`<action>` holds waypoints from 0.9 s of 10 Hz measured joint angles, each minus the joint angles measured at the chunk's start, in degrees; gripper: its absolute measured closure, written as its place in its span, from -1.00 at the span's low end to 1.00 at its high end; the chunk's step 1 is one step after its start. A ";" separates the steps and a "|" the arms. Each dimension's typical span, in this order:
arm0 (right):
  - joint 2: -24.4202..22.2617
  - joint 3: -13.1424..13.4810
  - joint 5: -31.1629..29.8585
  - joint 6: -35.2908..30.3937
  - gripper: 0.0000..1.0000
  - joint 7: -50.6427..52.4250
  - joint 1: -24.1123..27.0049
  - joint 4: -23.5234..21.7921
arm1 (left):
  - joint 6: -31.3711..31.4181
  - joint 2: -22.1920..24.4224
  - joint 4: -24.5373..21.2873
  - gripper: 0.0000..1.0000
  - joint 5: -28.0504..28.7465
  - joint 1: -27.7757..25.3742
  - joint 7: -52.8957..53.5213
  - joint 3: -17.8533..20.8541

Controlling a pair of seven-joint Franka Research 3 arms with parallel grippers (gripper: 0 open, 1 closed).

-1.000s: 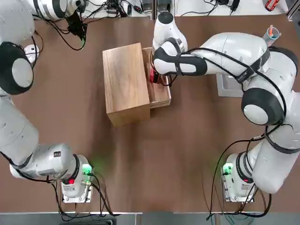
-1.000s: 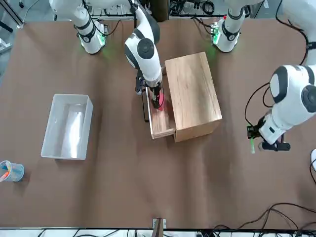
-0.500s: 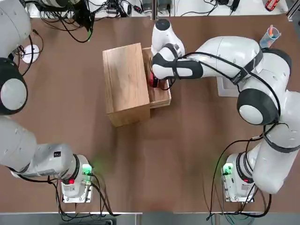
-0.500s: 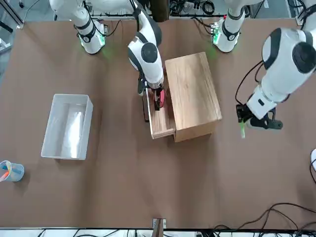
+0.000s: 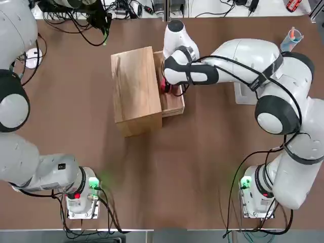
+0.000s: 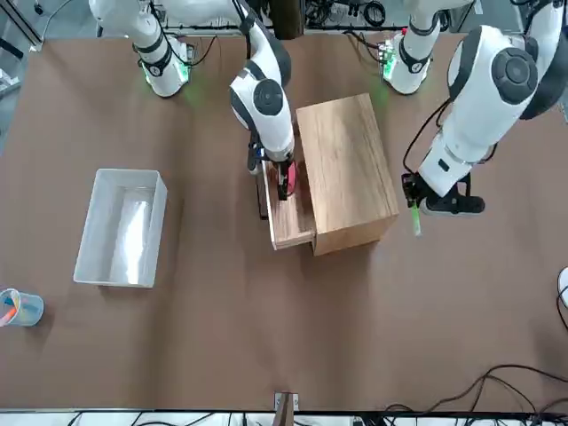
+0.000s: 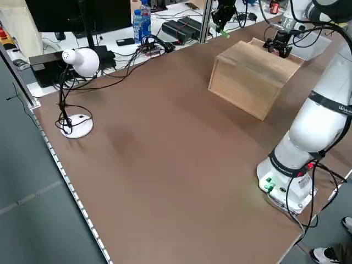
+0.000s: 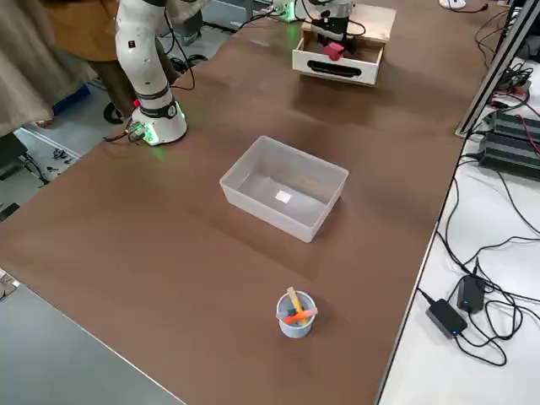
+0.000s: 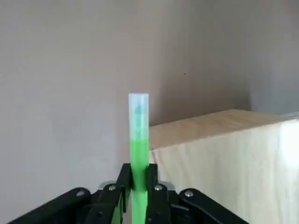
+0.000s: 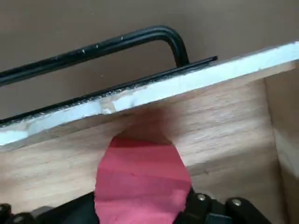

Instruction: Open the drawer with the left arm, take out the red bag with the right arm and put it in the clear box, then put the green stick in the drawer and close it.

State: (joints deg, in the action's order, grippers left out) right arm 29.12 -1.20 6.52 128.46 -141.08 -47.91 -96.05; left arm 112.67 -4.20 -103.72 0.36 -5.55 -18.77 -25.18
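The step in hand is the taking of the red bag [image 10: 142,184] out of the open drawer [image 6: 288,220]. The right gripper [image 6: 285,190] is down in the drawer, its fingers well spread and up against both sides of the bag; it has the bag between them, though how firm the hold is cannot be told. The next move calls for a straight lift, clear of the drawer front with its dark bar handle [image 8: 334,68], then a carry to the right gripper's right, where the clear box [image 8: 261,208] sits well apart from it. The left gripper [image 9: 139,170] is closed narrowly on the green stick [image 9: 139,116], off the cabinet [image 6: 351,169] on the side away from the drawer; that stick should wait until the bag is out. In count, there is one cabinet with one drawer pulled out and one handle on it, one red bag, one green stick and one clear box. One small blue cup [image 8: 295,331] stands on the tabletop [image 6: 213,355], beyond the box from the right gripper, with several sticks in it, too bunched to number surely.
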 joint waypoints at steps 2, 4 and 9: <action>0.03 0.16 -0.05 0.12 -0.27 0.90 0.12 0.76 | -0.01 0.41 0.26 0.64 0.00 0.03 -3.71 -2.00; -0.71 0.57 -0.07 -0.81 -0.23 4.82 1.72 2.13 | -0.01 0.46 0.44 0.64 0.00 0.03 -6.25 -3.65; -6.88 0.78 0.08 -16.97 -0.17 23.26 9.77 7.81 | -0.01 0.21 2.73 0.64 -0.09 0.28 -14.33 -8.72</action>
State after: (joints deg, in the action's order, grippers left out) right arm 22.24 -0.42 6.60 111.49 -117.82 -38.14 -88.24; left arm 112.66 -3.99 -100.99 0.27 -5.27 -33.10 -33.90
